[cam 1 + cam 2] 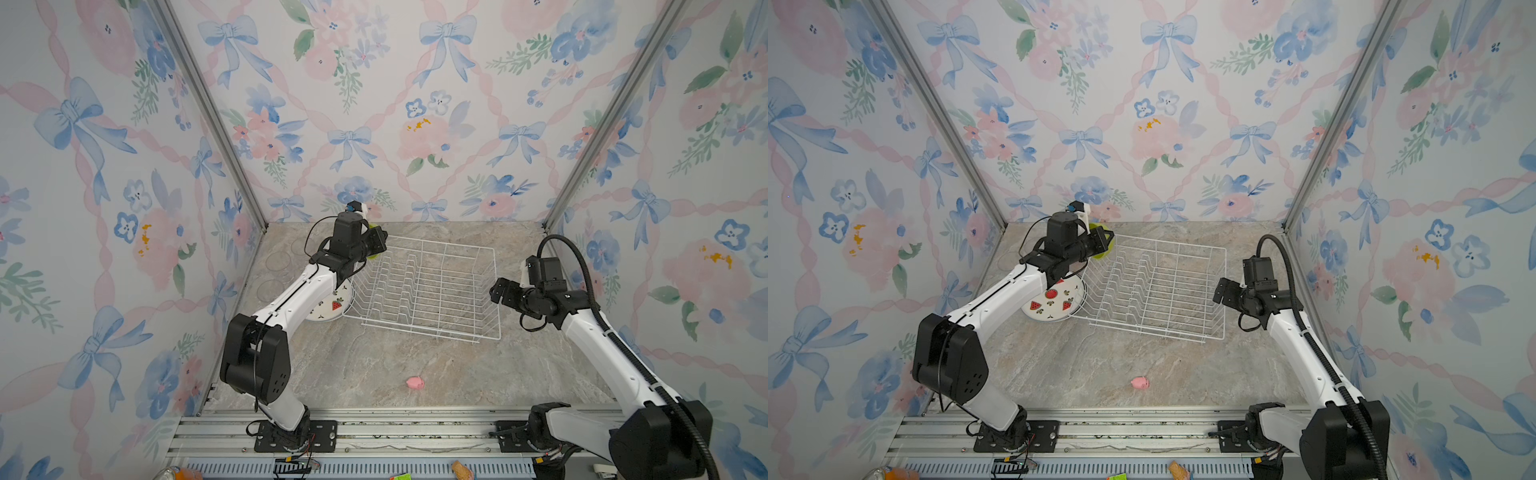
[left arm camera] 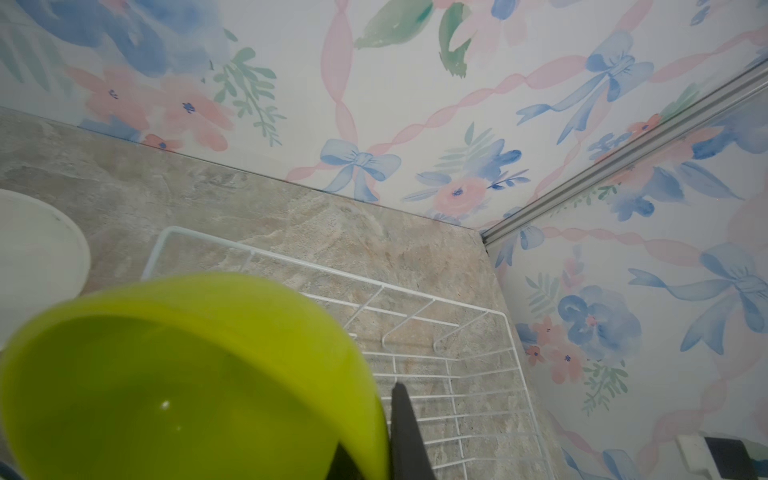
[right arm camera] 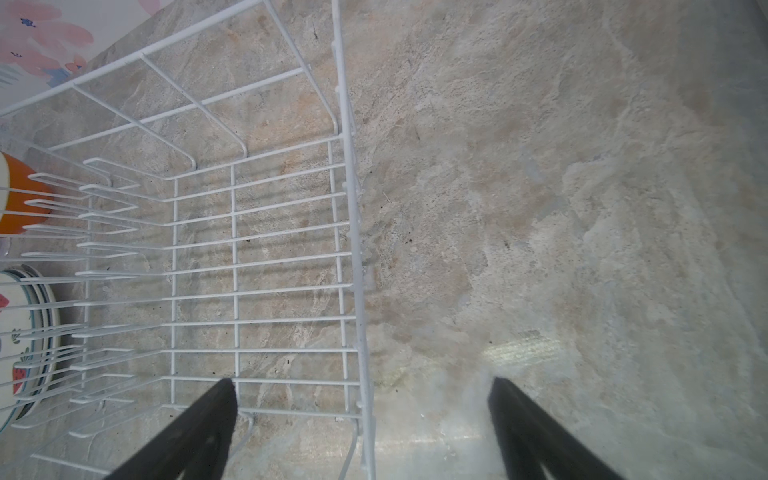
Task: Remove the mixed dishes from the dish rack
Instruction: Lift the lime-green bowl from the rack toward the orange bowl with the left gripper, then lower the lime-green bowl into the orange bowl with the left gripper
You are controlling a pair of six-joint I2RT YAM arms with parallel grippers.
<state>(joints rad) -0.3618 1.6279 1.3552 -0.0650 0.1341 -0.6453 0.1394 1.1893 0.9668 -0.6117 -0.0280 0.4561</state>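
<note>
A: Lime-green stands out in both top views. The lime-green bowl point(image 1: 375, 256) is in the left gripper point(image 1: 382, 241), raised over the far left corner of the dish rack point(image 1: 444, 243). The rack itself looks bare of dishes.

B: And the plates point(image 1: 1052, 303)?

A: They're stacked on the table just left of the rack, under the left arm. The right gripper point(image 1: 1221, 291) hangs by the rack's right side.

B: Left wrist view?

A: The bowl point(image 2: 187, 374) fills its lower left. One finger point(image 2: 405, 436) lies against the outer wall, so the claw is pinching the bowl's wall at the rim. Rack wires lie beyond it.

B: Right wrist view?

A: The claw is spread wide and empty, and the right rim of the dish rack point(image 3: 349, 208) runs between its fingers. Past the wires to the left are an orange bowl point(image 3: 20, 195) and the plates.

B: So how should it be set down?

A: I'd carry the bowl left, high enough to clear the rim, and choose bare table away from the plate stack. Lower it until the base rests flat, then let go. A rim pinch may let it swing, so go slowly.
</note>
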